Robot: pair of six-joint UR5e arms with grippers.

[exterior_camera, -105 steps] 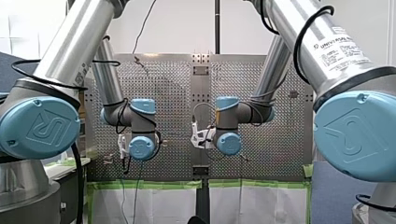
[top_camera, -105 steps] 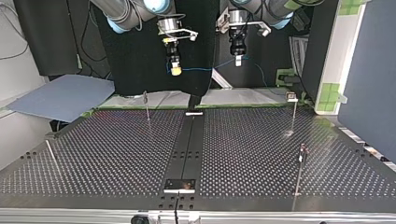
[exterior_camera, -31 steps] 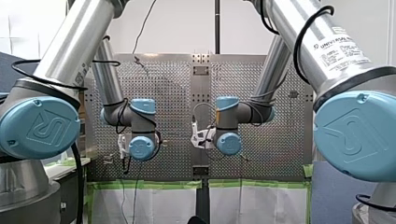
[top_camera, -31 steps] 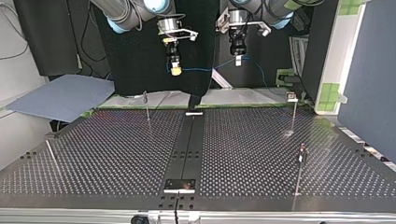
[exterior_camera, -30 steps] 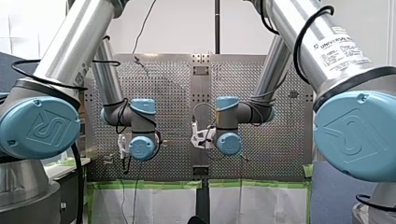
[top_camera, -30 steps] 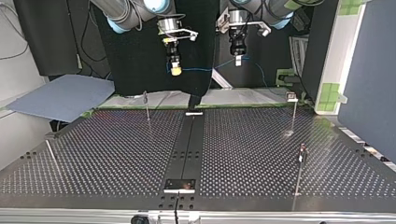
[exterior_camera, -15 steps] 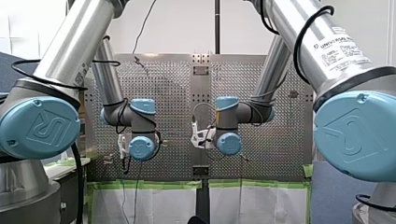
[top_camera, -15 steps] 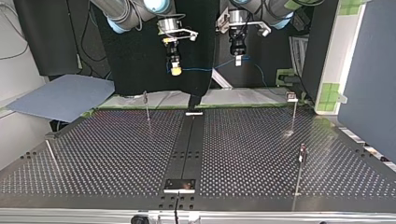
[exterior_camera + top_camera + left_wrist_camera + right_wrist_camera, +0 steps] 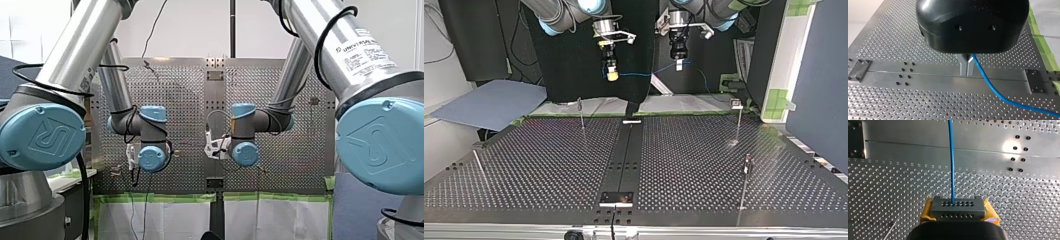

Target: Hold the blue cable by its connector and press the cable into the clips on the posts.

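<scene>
The blue cable point(image 9: 638, 75) hangs stretched between my two grippers, high above the perforated table point(image 9: 539, 165). In the right wrist view my right gripper point(image 9: 958, 205) has its yellow pads point(image 9: 926, 212) shut on the dark grey connector point(image 9: 958, 211), and the cable point(image 9: 951, 160) runs straight ahead from it. My left gripper point(image 9: 967, 72) has its metal fingers shut on the cable point(image 9: 995, 93), which trails off to one side. In the top view my right gripper point(image 9: 612, 75) is left of my left gripper point(image 9: 678, 64). Thin posts with clips point(image 9: 581, 113) point(image 9: 738, 120) point(image 9: 746, 177) stand on the table.
A thin rod point(image 9: 479, 167) leans at the top view's left edge of the table. A dark centre strip point(image 9: 624, 155) with a small plate point(image 9: 616, 198) runs down the table. A blue-grey sheet point(image 9: 489, 102) lies beyond the table's far left corner.
</scene>
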